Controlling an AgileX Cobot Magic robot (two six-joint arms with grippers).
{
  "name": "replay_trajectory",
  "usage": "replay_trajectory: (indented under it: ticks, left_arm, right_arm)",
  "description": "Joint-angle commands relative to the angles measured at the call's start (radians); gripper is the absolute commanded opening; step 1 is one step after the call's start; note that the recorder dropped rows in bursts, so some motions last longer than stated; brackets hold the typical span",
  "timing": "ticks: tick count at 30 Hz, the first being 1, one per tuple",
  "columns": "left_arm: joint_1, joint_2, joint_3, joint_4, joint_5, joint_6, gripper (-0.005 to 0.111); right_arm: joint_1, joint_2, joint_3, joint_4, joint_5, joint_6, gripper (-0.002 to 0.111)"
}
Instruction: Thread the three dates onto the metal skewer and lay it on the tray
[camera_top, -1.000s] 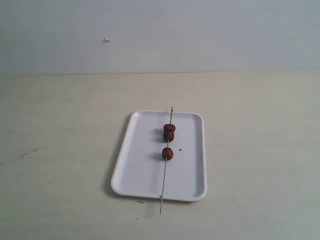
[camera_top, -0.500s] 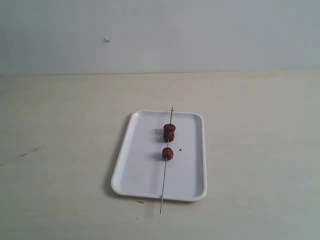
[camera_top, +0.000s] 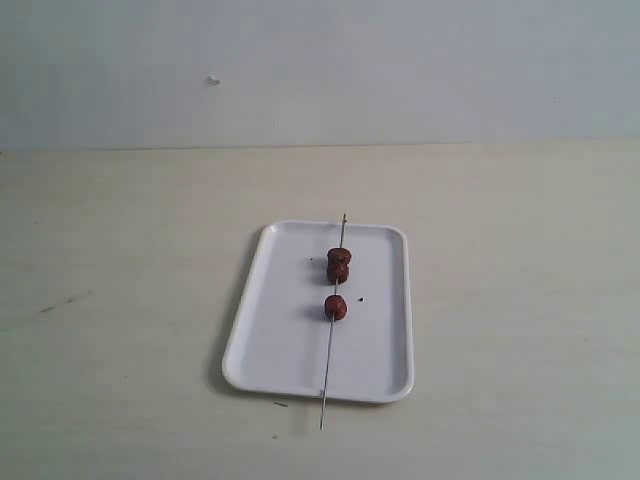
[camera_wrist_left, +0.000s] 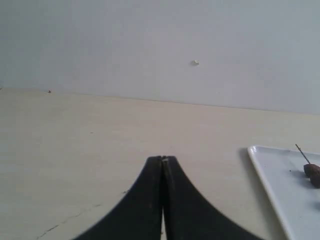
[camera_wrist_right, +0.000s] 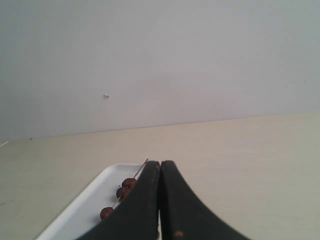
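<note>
The white tray (camera_top: 270, 340) lies on the pale table in the exterior view. The metal skewer (camera_top: 327, 372) rests lengthwise across it, its near end sticking out past the front rim. All three dates are threaded on it: two touching (camera_top: 338, 264) and one (camera_top: 335, 307) a little nearer. Neither arm shows in the exterior view. My left gripper (camera_wrist_left: 162, 159) is shut and holds nothing, with the tray (camera_wrist_left: 272, 182) off to one side. My right gripper (camera_wrist_right: 160, 163) is shut and holds nothing, the dates (camera_wrist_right: 122, 191) and tray (camera_wrist_right: 75, 215) partly hidden behind it.
A pale wall rises behind the table, with a small white speck (camera_top: 212, 80) on it. Tiny dark crumbs (camera_top: 360, 298) lie on the tray. A faint scuff (camera_top: 60, 302) marks the tabletop at the left.
</note>
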Motion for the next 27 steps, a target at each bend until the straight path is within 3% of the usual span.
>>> replay_trajectory:
  ticks: [1, 7, 13, 27]
  left_arm:
    - [0.003, -0.006, 0.002, -0.003, 0.001, 0.004, 0.000]
    - [0.011, -0.006, 0.002, 0.002, 0.006, 0.042, 0.000]
    - [0.135, -0.006, 0.002, 0.002, 0.171, 0.086, 0.000]
    - [0.135, -0.006, 0.002, 0.002, 0.173, 0.086, 0.000]
  right_arm:
    - [-0.006, -0.004, 0.005, -0.011, 0.001, 0.004, 0.000]
    - [-0.006, -0.004, 0.005, -0.011, 0.001, 0.004, 0.000]
    - [-0.006, -0.004, 0.005, -0.009, 0.001, 0.004, 0.000]
    - [-0.006, -0.004, 0.005, -0.009, 0.001, 0.004, 0.000]
